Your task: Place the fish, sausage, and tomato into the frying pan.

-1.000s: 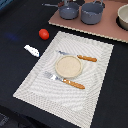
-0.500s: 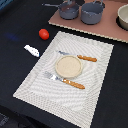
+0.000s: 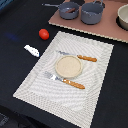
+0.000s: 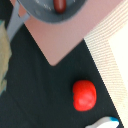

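Note:
The frying pan (image 3: 69, 10) is blue-grey, with its thin handle pointing to the exterior view's left, and stands on a pinkish board (image 3: 107, 30) at the back. The dark reddish sausage (image 3: 72, 9) lies inside it and also shows in the wrist view (image 4: 60, 5) inside the pan (image 4: 45, 12). The red tomato (image 3: 44, 34) sits on the dark table left of the placemat; it also shows in the wrist view (image 4: 84, 95). The white fish (image 3: 31, 50) lies a little nearer than the tomato; its end shows in the wrist view (image 4: 102, 122). A gripper finger shows at the wrist view's left edge.
A grey pot (image 3: 93, 13) stands beside the pan on the board, and a pale bowl (image 3: 123, 17) sits at the exterior view's right edge. A striped placemat (image 3: 35, 85) carries a tan plate (image 3: 67, 66), an orange-handled knife (image 3: 80, 58) and a fork (image 3: 67, 82).

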Controlling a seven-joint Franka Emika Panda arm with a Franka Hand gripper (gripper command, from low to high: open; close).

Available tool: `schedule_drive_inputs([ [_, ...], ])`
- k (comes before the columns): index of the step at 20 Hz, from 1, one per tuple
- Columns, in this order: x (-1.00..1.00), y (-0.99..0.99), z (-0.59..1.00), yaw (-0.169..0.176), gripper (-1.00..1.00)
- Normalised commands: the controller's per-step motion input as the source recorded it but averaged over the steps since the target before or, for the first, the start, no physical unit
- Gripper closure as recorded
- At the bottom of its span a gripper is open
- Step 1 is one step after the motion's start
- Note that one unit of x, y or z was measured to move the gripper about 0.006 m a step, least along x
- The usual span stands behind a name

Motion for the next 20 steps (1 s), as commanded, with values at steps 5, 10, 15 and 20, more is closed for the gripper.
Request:
schedule_drive_inputs([
  [5,-0.01,-0.91,-0.30,0.000,-1.00],
  [10,-0.12,-0.83,-0.54,-0.032,-1.00],
  [15,-0.27,-0.65,-0.50,-0.096,-1.00],
  [20,-0.48,-0.33,-0.19,-0.196,-1.00],
])
